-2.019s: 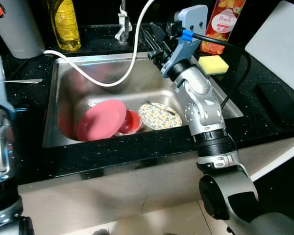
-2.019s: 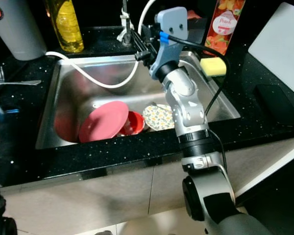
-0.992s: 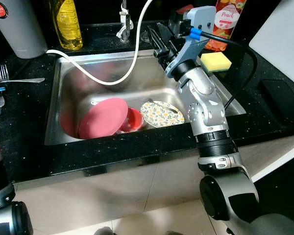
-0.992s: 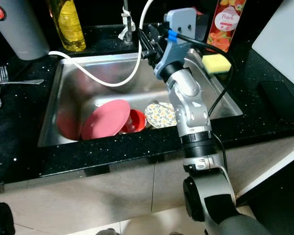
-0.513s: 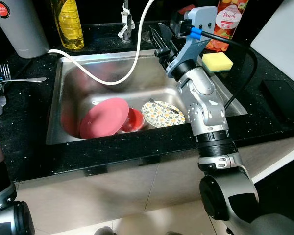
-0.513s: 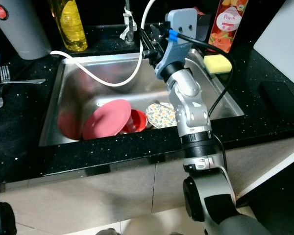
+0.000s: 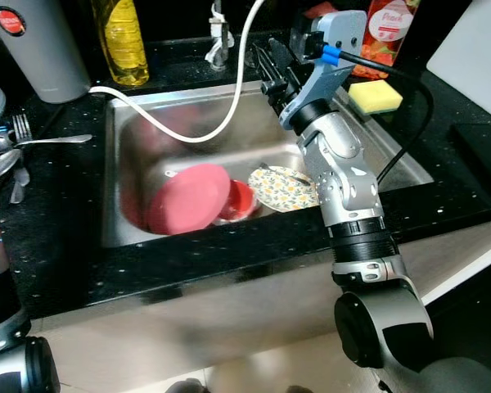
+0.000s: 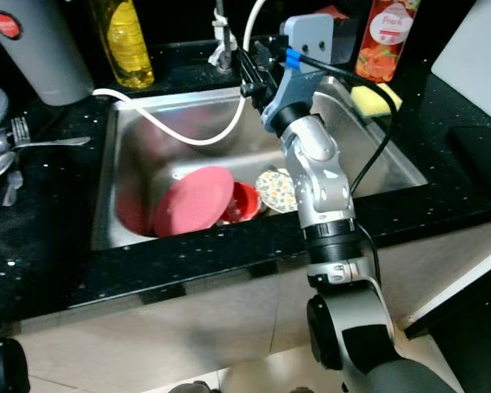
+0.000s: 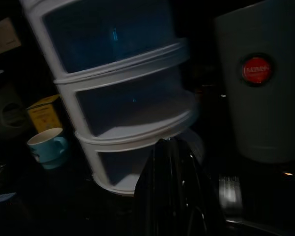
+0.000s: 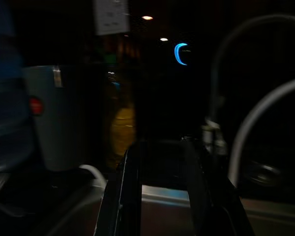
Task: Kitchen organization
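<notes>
Here's the right gripper (image 7: 270,70), raised over the back edge of the stainless steel sink (image 7: 131,131), close to the chrome tap (image 7: 221,37) and the white hose (image 7: 229,106) that loops down into the basin. From the wrist view its two black fingers stand a little apart with nothing between them, so it is empty-handed and partly open.

Down in the basin lie the dishes: a round pink plate (image 7: 188,198) leaning on its edge against a small red bowl (image 7: 241,199), and just beside them a flat floral-patterned plate (image 7: 280,187) with what looks like a utensil resting across it. Those look like the things to tidy, and nothing is lifted yet.

My read on handling: the plates are stiff, probably ceramic or hard plastic, fragile if knocked on steel, and likely wet and slippery. The pink plate's raised upper rim is the best place to pinch; the floral plate lies flat, so its rim is harder to get under.

On the black speckled tabletop (image 7: 65,246) sit a grey cylindrical canister with a red badge (image 7: 33,49), a yellow bottle of liquid (image 7: 124,45), a yellow sponge (image 7: 375,96), an orange juice carton (image 7: 389,37) and a silver fork (image 7: 45,137).

The left gripper (image 9: 174,196) is off by a white three-tier drawer unit (image 9: 123,98); I cannot tell how its fingers stand.
</notes>
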### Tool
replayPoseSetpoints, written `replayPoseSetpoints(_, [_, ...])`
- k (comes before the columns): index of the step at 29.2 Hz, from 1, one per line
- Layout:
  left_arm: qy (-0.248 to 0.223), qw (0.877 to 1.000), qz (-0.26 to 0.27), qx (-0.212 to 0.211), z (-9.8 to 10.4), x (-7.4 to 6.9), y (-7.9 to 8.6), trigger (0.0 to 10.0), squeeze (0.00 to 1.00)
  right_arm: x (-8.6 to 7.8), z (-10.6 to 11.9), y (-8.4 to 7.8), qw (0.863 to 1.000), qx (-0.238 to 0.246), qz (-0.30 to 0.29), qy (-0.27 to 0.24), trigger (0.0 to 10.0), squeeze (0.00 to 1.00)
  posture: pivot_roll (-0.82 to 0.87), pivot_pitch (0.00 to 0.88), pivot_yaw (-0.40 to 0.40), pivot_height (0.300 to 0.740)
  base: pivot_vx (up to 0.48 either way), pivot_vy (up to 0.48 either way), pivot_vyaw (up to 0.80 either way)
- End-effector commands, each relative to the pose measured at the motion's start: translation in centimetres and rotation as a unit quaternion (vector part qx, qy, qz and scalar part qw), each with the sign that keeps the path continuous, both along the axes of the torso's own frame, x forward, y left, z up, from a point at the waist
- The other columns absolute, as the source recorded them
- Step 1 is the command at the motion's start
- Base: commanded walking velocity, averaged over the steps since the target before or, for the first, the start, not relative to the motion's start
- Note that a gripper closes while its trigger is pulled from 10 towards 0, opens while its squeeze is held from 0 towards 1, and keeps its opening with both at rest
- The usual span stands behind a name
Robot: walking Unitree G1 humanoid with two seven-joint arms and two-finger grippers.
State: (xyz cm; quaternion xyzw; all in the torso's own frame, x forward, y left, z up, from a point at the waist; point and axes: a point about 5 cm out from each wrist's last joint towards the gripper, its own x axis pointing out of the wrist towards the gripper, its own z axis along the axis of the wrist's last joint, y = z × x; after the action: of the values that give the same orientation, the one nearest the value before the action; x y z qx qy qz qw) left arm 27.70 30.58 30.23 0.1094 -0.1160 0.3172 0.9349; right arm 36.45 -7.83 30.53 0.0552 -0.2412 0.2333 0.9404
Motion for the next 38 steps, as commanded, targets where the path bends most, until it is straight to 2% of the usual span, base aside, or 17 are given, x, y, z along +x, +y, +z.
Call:
replayPoseSetpoints(1, [0.002,1.0,0.002,-0.002,-0.36,-0.01,-0.01,10.0,0.0,0.09,-0.06,-0.17,1.0,0.003,-0.002,0.004,10.0,0.0,0.17,0.035,0.01,0.74,0.0,0.461,0.0])
replayPoseSetpoints(15, [0.001,1.0,0.0,-0.001,-0.43,0.07,-0.05,10.0,0.0,0.04,-0.05,-0.21,1.0,0.003,-0.002,0.003,10.0,0.0,0.17,0.032,0.011,0.74,0.0,0.438,0.0])
replayPoseSetpoints(38, [0.015,1.0,-0.009,0.009,-0.81,0.31,-0.55,10.0,0.0,0.01,-0.03,-0.08,1.0,0.002,0.001,0.002,10.0,0.0,0.17,0.028,0.01,0.74,0.0,0.0,0.0])
